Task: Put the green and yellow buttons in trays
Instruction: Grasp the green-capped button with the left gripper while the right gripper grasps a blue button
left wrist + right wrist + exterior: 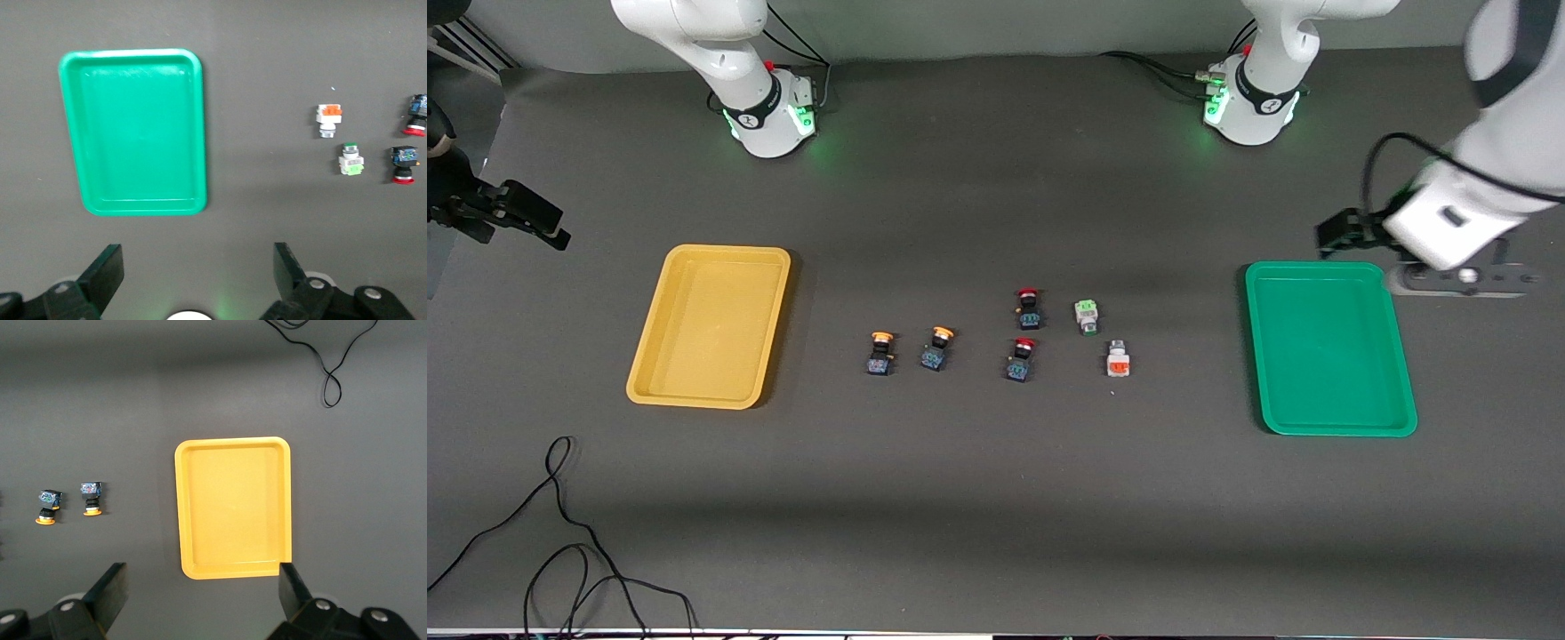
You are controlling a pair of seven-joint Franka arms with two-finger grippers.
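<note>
Left gripper [193, 280] above the green tray's [1329, 351] rim and right gripper [200, 597] near the yellow tray [711, 324] both hang spread wide, apparently empty.

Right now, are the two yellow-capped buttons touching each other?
Apart. The front view shows bare table between the two yellow-capped buttons; the right wrist view shows the same gap.

Buttons sit in a tight cluster mid-table: two yellow [908, 350], two red [1024, 333], green [1086, 316], orange [1118, 357]. Narrow gaps inside it. Wide bare mat between the cluster and yellow tray [645, 378] and green tray [1405, 391]. Loose cable [560, 533] at the near edge, right arm's end.
</note>
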